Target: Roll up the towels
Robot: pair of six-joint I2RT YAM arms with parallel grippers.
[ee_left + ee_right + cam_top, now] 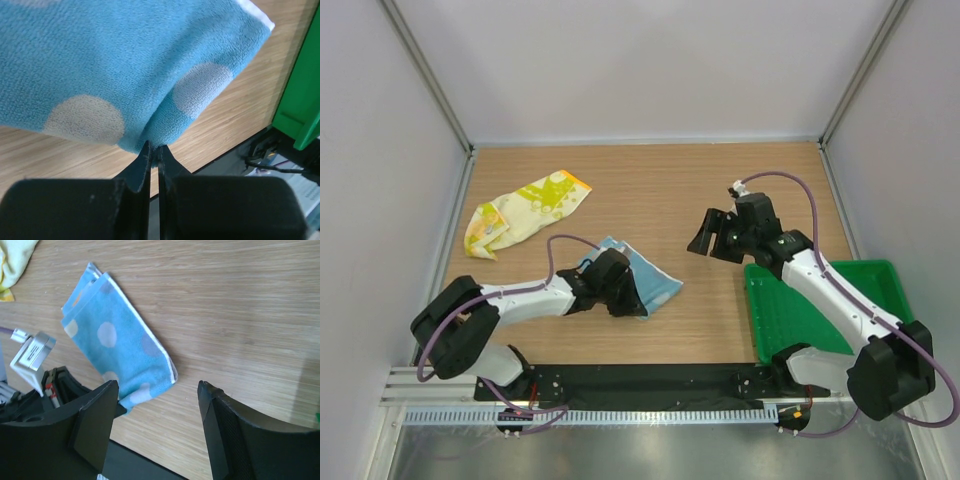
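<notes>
Two towels lie on the wooden desk (660, 180), both outside the green plastic tray (775, 320). The yellow towel (525, 212), with lime-green and orange patches, is crumpled at about 10 o'clock, close to the left wall and well apart from everything else. The blue polka-dot towel (655, 282) is folded near the middle of the desk, slightly toward the near edge, and one corner points toward 3 o'clock.

The left gripper (154, 148) has its jaws pressed together on that towel's near edge, and the cloth puckers where the tips meet. In the left wrist view, the black base rail (650, 380) sits just past the desk's near edge.

The right gripper (712, 235) hangs above the wood at about 2 o'clock, its jaws spread wide with nothing between them. It is well apart from the blue towel. A broad stretch of wood runs between the blue towel's pointed corner and the tray. A wider stretch still runs from 11 to 1 o'clock along the far wall.

White walls close the desk in at 9, 12 and 3 o'clock. The tray sits at about 4 o'clock, pushed against the right wall with its near rim at the desk's front edge. The right arm crosses over the tray's middle, hiding part of its floor. Where the floor shows, it is plain green plastic.
</notes>
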